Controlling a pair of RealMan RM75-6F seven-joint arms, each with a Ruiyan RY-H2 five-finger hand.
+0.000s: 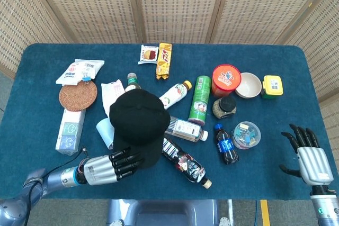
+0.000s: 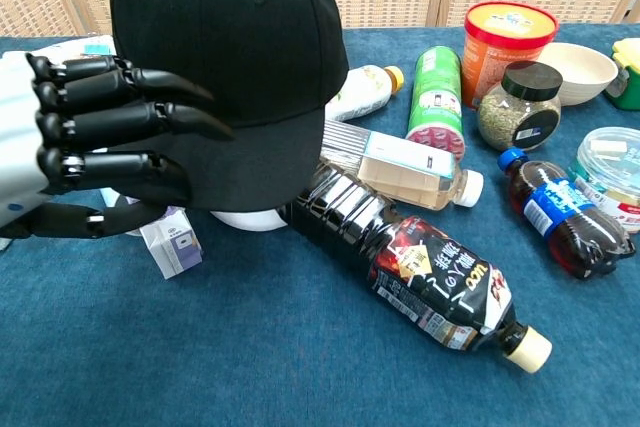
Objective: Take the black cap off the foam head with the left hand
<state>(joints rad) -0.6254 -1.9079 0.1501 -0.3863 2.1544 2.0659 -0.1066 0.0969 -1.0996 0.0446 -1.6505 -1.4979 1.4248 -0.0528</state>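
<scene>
Two views. Head view: left robot hand (image 1: 114, 165) sits at the brim of the black cap (image 1: 139, 123), fingers on the brim edge; right robot hand (image 1: 308, 157) well apart, fingers spread, holding nothing. Chest view: left robot hand (image 2: 85, 142) fingers curl over the brim, thumb under it, apparently pinching; foam head (image 2: 248, 219) just peeks beyond the fingertips below the cap. Grasp looks made; cap not yet lifted off.
</scene>
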